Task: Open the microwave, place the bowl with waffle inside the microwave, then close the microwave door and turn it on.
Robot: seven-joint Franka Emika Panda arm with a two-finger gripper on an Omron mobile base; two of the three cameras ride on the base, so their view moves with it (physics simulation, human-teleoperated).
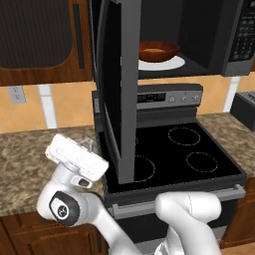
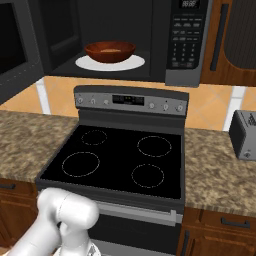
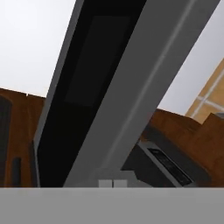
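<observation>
The microwave hangs above the stove with its cavity exposed. Inside, the reddish-brown bowl rests on the white turntable, and the tan waffle lies in it. The microwave door stands swung far out, edge-on over the stove's left side. My white hand hovers low, just left of the door's lower part. In the hand view my gripper is shut with nothing in it, its tips pressed together right below the door's grey frame.
A black-topped stove sits below the microwave, flanked by speckled granite counters. A grey toaster stands on the right counter. Brown cabinets hang to the left, and a wall outlet sits under them.
</observation>
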